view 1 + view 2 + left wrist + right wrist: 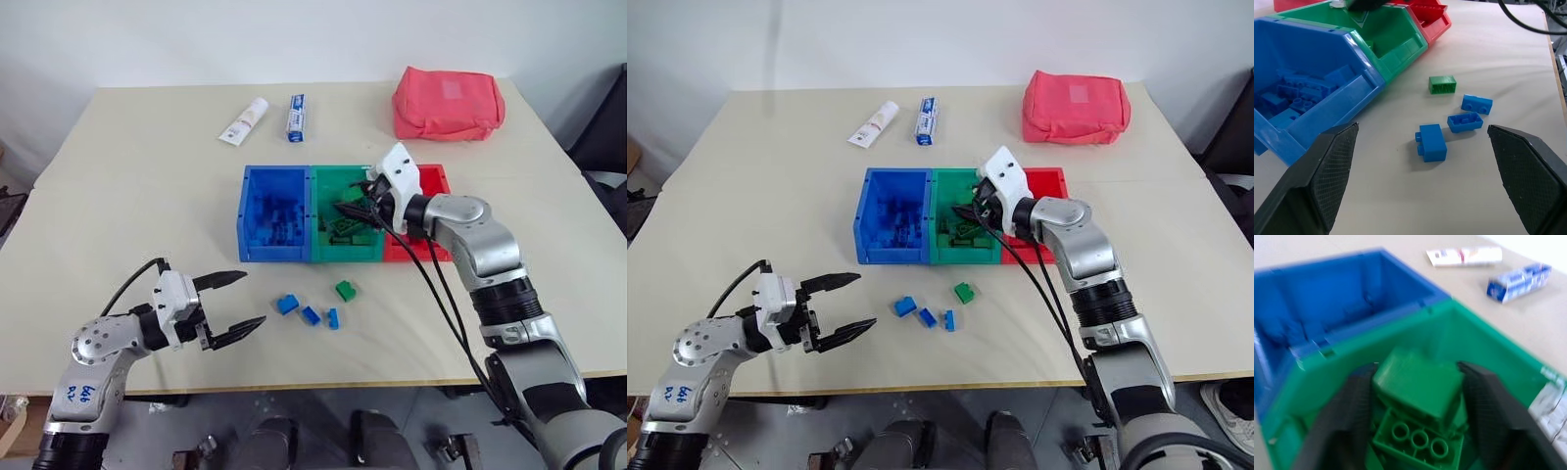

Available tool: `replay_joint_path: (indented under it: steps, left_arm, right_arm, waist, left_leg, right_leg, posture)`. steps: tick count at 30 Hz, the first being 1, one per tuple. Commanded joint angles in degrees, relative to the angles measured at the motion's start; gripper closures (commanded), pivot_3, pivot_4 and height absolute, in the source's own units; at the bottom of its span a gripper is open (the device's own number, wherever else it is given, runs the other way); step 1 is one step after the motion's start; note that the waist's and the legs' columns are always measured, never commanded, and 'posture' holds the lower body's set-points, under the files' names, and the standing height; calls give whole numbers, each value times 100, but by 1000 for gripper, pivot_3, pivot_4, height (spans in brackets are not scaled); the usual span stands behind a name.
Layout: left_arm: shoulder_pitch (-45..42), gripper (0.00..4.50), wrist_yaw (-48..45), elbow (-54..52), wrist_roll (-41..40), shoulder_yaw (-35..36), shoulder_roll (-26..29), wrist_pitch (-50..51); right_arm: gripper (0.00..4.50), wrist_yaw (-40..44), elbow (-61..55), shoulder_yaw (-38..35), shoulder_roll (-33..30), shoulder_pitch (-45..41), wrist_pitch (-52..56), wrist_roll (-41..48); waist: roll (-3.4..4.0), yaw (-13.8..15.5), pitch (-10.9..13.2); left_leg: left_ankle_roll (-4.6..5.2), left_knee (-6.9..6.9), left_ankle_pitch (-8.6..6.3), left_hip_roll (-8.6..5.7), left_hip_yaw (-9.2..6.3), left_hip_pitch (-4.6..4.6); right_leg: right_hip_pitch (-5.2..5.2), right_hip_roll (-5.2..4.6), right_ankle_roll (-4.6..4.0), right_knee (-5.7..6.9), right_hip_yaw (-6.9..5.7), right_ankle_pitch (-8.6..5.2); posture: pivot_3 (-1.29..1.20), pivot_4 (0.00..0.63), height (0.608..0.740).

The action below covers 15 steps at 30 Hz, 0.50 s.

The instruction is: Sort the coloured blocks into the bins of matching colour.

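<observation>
The right end effector [364, 204] is seen over the green bin [345, 257], its two black fingers [1354, 401] set on either side of a green block [1418, 391]. In the right wrist view that block sits between the pads above studded green bricks lying in the bin; whether it is gripped or merely framed by the fingers cannot be told. Just beside this end effector, toward the robot's left, stands the blue bin [276, 257] with blue bricks inside; on its other side the red bin [434, 178] is joined.

The left end effector [233, 305] is held released, fingers spread wide and holding nothing, near the worktop's [127, 186] front edge. Ahead of it, in the left wrist view, three blue blocks [1431, 142] and a small green block [1442, 84] lie loose on bare worktop, apart from one another and in front of the bins. Open surface is left around them on every side.

Beyond the bins, a white toothpaste tube [244, 121] and a blue-and-white toothpaste box [296, 117] lie side by side; their printing cannot be read. A pinkish-red fabric pouch [448, 103] rests near the far edge. Blue handwriting on the left arm's casing [78, 395] is visible but cannot be read reliably.
</observation>
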Motion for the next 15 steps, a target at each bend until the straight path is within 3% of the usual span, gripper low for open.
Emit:
replay_joint_path:
  steps: [1, 2, 3, 9, 15]
  left_arm:
    - [-23, 0, 27, -190, -192, 214, 53, -17]
    - [-42, 0, 0, -175, -209, 214, 71, -1]
    - [-57, 0, -52, -158, -237, 206, 92, 30]
    - [-270, 0, -556, 205, -96, 17, 323, -93]
    - [-678, 0, -961, 587, 39, -326, 285, -394]
  right_arm:
    - [432, 625, -644, -276, -296, 163, -178, 370]
    - [86, 837, -827, -354, -414, 292, -242, 487]
    - [35, 974, -995, -439, -593, 454, -189, 562]
    - [35, 1698, -1821, -1284, -1838, 2153, -671, 822]
    - [35, 1993, -2092, -1858, -2306, 3567, -1037, 960]
  waist:
    - [0, -5, 0]
    - [0, 1, 0]
    - [0, 13, 0]
    - [0, 60, 0]
    - [1, 2, 0]
  left_leg:
    - [0, 0, 0, 1, 0, 0]
    - [0, -1, 0, 2, 0, 0]
    - [-1, -1, -1, 4, 0, 0]
    - [5, 10, -5, -1, 2, 3]
    - [2, 8, -6, 10, 15, 8]
  right_leg:
    - [0, 1, 0, -1, 0, 0]
    - [0, 1, 0, -1, -1, 0]
    - [0, 2, 0, -1, -2, 0]
    - [12, 0, 1, -9, 0, 0]
    - [10, 1, 1, -12, 9, 0]
  posture:
    - [0, 150, 740]
    - [0, 150, 740]
    - [0, 150, 740]
    - [0, 150, 740]
    - [0, 150, 740]
